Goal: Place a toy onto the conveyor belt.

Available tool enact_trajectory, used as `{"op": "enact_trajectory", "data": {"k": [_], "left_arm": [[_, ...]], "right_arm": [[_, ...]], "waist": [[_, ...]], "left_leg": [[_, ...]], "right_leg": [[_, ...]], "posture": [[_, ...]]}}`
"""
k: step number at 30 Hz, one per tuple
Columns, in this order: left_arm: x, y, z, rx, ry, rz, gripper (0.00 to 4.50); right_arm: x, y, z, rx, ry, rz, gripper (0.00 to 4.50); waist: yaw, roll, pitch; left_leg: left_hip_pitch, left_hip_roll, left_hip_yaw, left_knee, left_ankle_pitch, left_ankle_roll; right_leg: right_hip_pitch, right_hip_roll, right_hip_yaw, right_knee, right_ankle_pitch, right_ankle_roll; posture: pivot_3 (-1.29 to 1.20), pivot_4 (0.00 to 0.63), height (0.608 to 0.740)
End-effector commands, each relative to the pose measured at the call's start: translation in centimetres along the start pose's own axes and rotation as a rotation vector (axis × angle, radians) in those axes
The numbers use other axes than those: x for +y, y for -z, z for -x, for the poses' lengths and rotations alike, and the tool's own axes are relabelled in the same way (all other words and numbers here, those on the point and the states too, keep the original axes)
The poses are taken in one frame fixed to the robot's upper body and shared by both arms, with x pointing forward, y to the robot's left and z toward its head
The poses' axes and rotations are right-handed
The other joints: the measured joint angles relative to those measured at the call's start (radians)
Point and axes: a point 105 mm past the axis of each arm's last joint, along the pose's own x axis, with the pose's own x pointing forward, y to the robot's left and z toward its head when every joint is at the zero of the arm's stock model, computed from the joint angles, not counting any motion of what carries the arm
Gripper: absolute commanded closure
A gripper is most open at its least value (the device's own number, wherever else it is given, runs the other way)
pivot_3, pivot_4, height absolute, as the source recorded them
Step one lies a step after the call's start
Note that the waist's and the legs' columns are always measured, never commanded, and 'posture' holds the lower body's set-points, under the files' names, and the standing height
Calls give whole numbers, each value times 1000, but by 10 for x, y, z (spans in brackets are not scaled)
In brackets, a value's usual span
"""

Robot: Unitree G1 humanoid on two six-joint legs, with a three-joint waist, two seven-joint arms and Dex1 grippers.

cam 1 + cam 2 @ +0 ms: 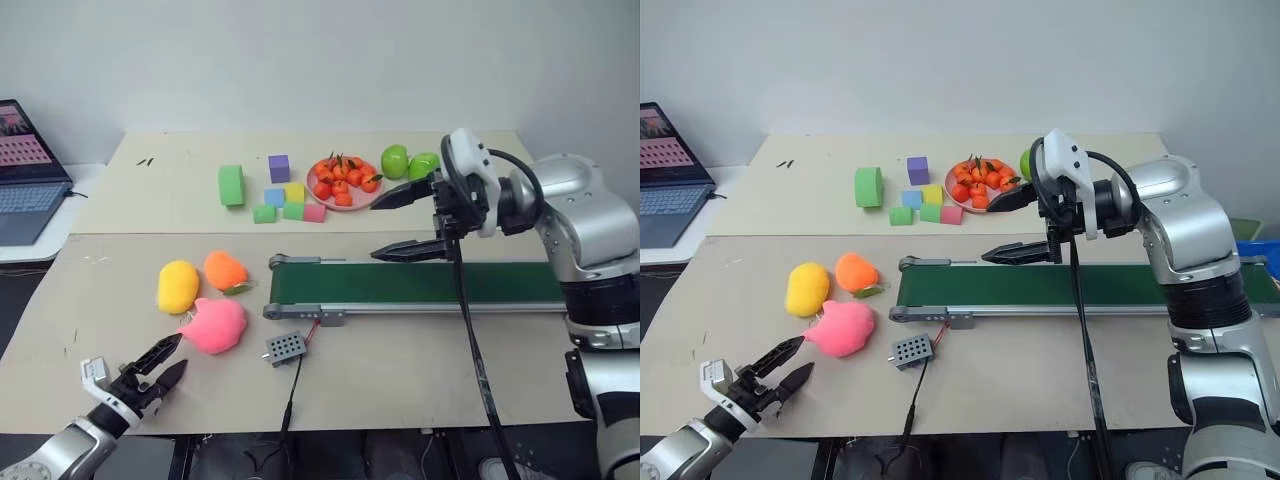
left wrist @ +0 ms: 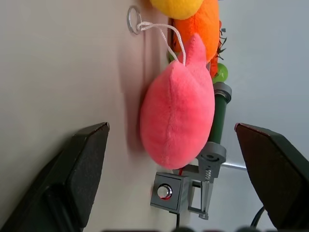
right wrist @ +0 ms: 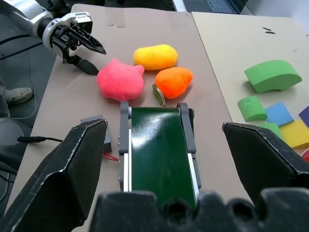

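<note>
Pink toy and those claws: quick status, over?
Left gripper open, just short of pink plush toy on table. Right gripper open above empty conveyor belt. Nothing between toy and belt.

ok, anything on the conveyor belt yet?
No. The conveyor belt is bare where visible; the right gripper hangs above it, the arm covering its far stretch. The pink toy lies beside it.

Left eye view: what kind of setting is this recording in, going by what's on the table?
Probably a lab or office test bench: a small conveyor belt wired to a control box, toy props such as foam blocks and plush toys, and a laptop alongside.
</note>
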Motion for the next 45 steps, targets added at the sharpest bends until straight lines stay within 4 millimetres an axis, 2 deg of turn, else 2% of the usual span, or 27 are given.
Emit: {"op": "enact_trajectory", "data": {"k": [1,6,8,9,16,19,20,24,26,29,35,40,43,45], "left_arm": [[-6,4,-7,40,30,-13,42],[-3,7,-23,75,31,-5,42],[-1,8,-27,81,25,-6,561],[0,7,-28,83,26,-4,682],[-6,-2,-30,83,46,-19,3321],[-9,-7,-27,64,59,-26,4266],[-13,-7,-27,65,73,-37,4447],[-60,-1,-29,130,247,-126,4447],[-76,0,-30,149,293,-169,4447],[-125,0,-28,184,420,-312,4447],[-164,5,-38,216,382,-666,4447],[-224,18,-59,193,426,-1171,4447],[-227,3,-79,116,273,-1432,4447],[-236,3,-89,91,249,-1649,4447]], "right_arm": [[2,-14,11,-29,37,42,0],[4,-13,16,-12,59,37,0],[4,-12,16,-4,65,36,0],[4,-12,17,-3,67,35,0],[5,-13,18,0,73,33,0],[4,-13,18,2,74,34,0],[3,-13,17,1,73,35,0],[2,-15,15,-6,63,41,0],[1,-16,15,-11,58,44,0],[-1,-16,12,-13,46,51,0],[-3,-16,6,-29,26,58,0],[-5,-15,2,-41,18,60,0],[-5,-14,2,-45,21,59,0],[-5,-14,2,-48,24,58,0]], "waist": [[0,0,0],[3,0,0],[2,0,0],[2,0,0],[0,0,0],[0,1,0],[0,1,0],[0,0,0],[0,0,0],[1,0,0],[-2,0,0],[3,-2,1],[1,-1,1],[-2,-1,1]], "left_leg": [[0,0,0,0,0,0],[0,0,0,0,0,0],[0,0,0,0,0,0],[0,-1,0,0,0,0],[0,-1,0,0,0,0],[0,-1,0,0,0,0],[0,-1,0,0,0,0],[0,0,0,0,0,0],[-1,0,0,0,0,0],[-1,1,0,0,0,0],[-1,0,0,-1,0,0],[-2,-2,0,0,1,-1],[-2,-2,0,-1,1,-1],[-2,-2,0,-2,1,-1]], "right_leg": [[0,0,0,0,0,0],[0,0,0,0,0,0],[0,0,0,0,0,0],[0,0,0,0,0,0],[0,0,0,0,0,0],[0,0,0,0,0,0],[0,0,0,0,0,0],[0,0,0,-1,0,0],[-1,0,0,0,0,0],[-1,0,0,0,0,0],[-1,0,0,-1,0,0],[-1,0,-1,-1,0,0],[-1,0,-1,-2,1,-1],[-1,0,-1,-1,1,-1]], "posture": [[0,150,740],[0,150,740],[0,150,740],[0,150,740],[0,150,740],[0,150,740],[0,150,740],[0,150,740],[0,150,740],[0,150,740],[0,150,740],[0,150,740],[0,150,740],[0,150,740]]}}
